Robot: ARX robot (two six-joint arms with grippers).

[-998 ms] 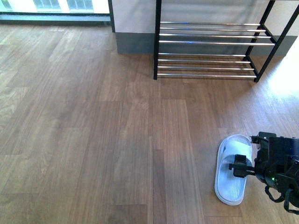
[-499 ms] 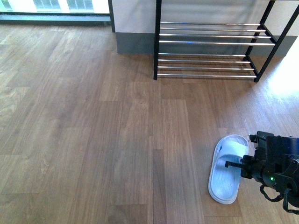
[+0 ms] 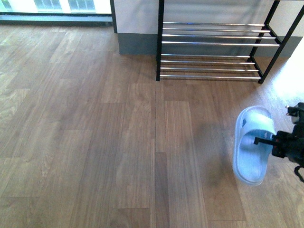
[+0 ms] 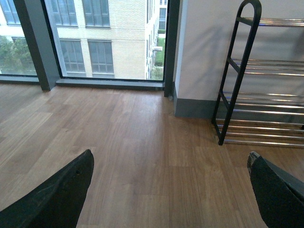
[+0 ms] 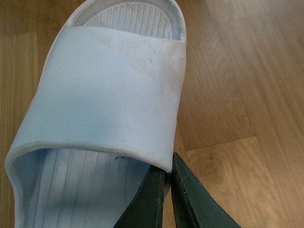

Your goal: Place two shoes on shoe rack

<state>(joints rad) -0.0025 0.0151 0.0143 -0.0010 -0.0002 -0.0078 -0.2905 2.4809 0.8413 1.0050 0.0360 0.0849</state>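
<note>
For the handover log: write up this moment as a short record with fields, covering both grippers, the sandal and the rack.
right gripper: shut on the side edge of the blue sandal
blue sandal: held off the floor, toe toward the shoe rack
left gripper: open, holding nothing
shoe rack: ahead, no shoe seen on its rods
second shoe: not in view

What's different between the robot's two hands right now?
The left hand is open, its fingers spread wide apart; the right hand is shut. The left hand holds nothing, with only bare wooden floor showing between its fingers; the right hand pinches the side edge of a pale blue slide sandal. Both hands have dark fingers.
</note>
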